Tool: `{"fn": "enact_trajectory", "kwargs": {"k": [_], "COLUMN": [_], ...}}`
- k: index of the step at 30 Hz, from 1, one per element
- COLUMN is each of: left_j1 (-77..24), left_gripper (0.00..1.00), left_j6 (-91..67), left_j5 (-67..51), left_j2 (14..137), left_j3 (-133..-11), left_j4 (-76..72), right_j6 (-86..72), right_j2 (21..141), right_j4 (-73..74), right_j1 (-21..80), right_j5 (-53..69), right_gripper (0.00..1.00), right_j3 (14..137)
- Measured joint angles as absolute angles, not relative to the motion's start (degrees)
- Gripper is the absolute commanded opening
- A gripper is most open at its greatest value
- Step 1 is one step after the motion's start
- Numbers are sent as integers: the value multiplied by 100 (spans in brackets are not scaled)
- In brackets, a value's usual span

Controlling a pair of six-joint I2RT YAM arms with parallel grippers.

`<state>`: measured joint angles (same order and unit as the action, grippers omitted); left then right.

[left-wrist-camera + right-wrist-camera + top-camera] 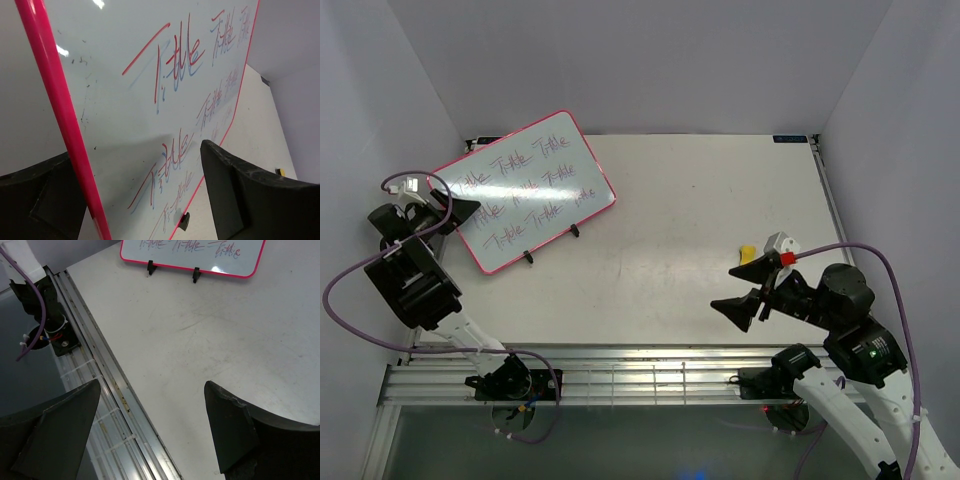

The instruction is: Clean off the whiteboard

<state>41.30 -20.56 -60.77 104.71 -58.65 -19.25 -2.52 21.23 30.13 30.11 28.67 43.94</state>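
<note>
Around the workspace rise plain pale walls on three sides, closing off the far edge and both flanks, so there is little room behind the board. Below them the pale, scuffed rectangular tabletop is flat and mostly bare. Toward its far-left corner stands the large glossy white whiteboard with a thin pink-red frame, propped tilted on two thin black stand legs. Its long axis runs diagonally from the near left toward the far middle, and rows of pink-grey handwriting cover it, none wiped yet. The left gripper is much the nearer. It sits at the board's left short edge, released, with one finger behind the frame and one in front of the written face, straddling without visibly pinching. The right gripper hangs well apart over the near-right tabletop, spread wide and empty, the board lying far-left of it. Just beside its far finger lies a small yellow eraser block. I judge that wiping needs that block first, and the right arm is nearer to it.
</note>
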Motion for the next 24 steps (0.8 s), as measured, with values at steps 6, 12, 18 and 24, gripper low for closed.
{"fn": "enact_trajectory", "kwargs": {"k": [6, 12, 18, 24], "left_j1": [4130, 4130, 4156, 4156], "left_gripper": [84, 74, 68, 59], "left_j6": [-2233, -2617, -3238, -3975], "left_j5": [-6521, -6879, -7148, -7306], "left_j2": [10698, 10855, 11146, 11225], "left_j3": [-5865, -5863, -5859, -5749], "left_j4": [-2311, -2958, -3852, -4939], "right_j6": [-237, -226, -167, -119], "right_j2": [2290, 2440, 2453, 2453], "right_j4": [3026, 3026, 3028, 3028], "right_j1": [3015, 3037, 3083, 3089], "right_j5": [2895, 2963, 2987, 2987], "right_gripper": [90, 90, 90, 90], "right_j3": [4458, 4458, 4458, 4458]}}
